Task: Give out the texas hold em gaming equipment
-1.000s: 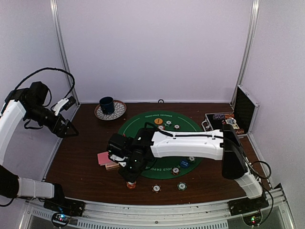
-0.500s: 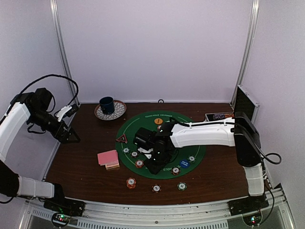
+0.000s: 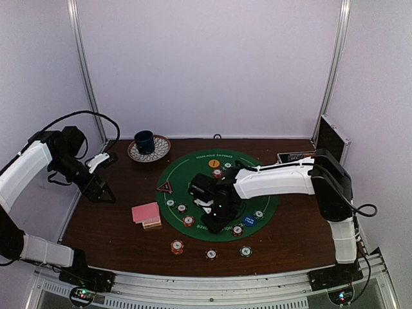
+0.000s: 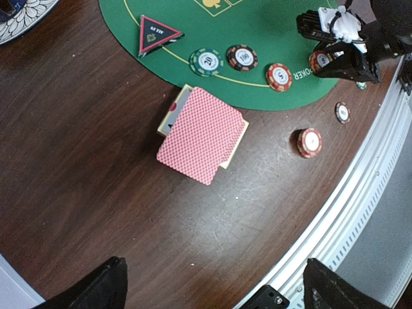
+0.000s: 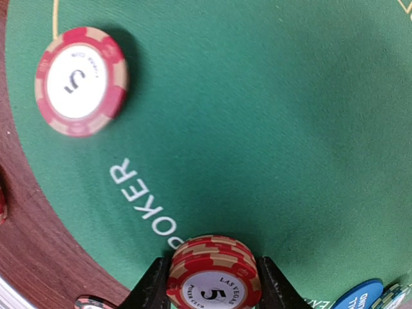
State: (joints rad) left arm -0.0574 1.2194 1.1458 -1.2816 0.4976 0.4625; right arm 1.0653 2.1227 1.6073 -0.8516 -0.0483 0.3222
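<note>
Now, red stack [image 5: 214, 283]: top face reads "LAS VEGAS" and "5"; bottom centre of the right wrist view, near the mat's rim. Whether it rests on the felt or hangs above it cannot be told.
Mat [image 5: 270, 129]: green, with white "POKER" printed along its edge, lower left of that view.
Lone chip [image 5: 80, 80]: red and cream, marked "5", flat on the mat, upper left.
Marker [image 4: 156, 35]: black-red triangle reading "ALL IN", top of the left wrist view, on the mat's edge.
Row of chips [image 4: 241, 58]: right of the marker along the rim; the red one reads "5".
Cards [image 4: 203, 135]: pink backs up, centre of that view, just off the mat.
Table [image 4: 77, 193]: dark wood under the cards.
Right gripper [image 3: 217, 217]: clamped on the red stack, a finger against each side; the arm stretches from the right edge of the top view leftward across the mat, wrist bent down at centre.
Left gripper [image 3: 100, 187]: spread wide, nothing between the fingers; the arm is folded at the left edge, wrist tilted down, well apart from the cards.
</note>
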